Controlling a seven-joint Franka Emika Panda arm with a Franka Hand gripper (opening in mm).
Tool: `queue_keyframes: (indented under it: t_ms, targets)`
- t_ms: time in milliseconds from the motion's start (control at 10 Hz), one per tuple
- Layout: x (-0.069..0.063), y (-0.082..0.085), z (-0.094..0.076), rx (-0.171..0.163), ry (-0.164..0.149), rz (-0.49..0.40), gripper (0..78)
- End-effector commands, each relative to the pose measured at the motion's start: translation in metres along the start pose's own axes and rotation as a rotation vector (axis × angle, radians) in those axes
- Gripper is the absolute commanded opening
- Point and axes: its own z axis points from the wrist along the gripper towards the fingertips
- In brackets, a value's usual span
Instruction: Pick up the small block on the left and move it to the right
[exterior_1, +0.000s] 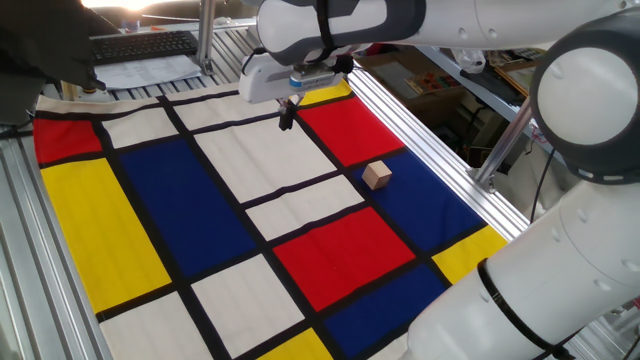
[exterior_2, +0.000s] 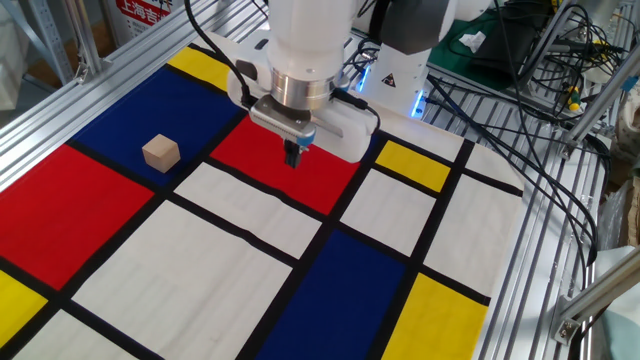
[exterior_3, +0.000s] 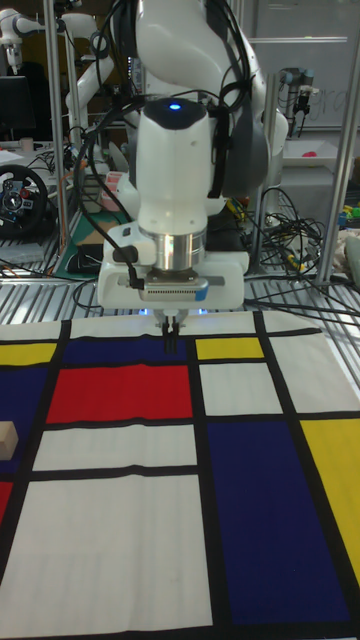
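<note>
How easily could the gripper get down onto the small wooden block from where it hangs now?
Probably easily: the small block sits alone on the cloth, and the gripper hangs off to one side of it, fingers together.

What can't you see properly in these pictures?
- The block: in the tall fixed view the left edge cuts it off, so only part shows.
- The gripper: its fingertips look pressed together, but they are too small and dark in every view to spot any gap.
- The cloth: in one fixed view the robot's arm hides its near right corner.
- The block's underside: hidden in all views.
</note>
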Motion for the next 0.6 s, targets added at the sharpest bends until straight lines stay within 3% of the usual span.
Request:
queue_keyframes:
  t_ms: [100, 600]
  targets:
    - [0.0039, 0.0054, -0.0042, 0.008, 0.000, 0.006, 0.0]
    - [0.0079, 0.0104, -0.0050, 0.012, 0.001, 0.010, 0.0]
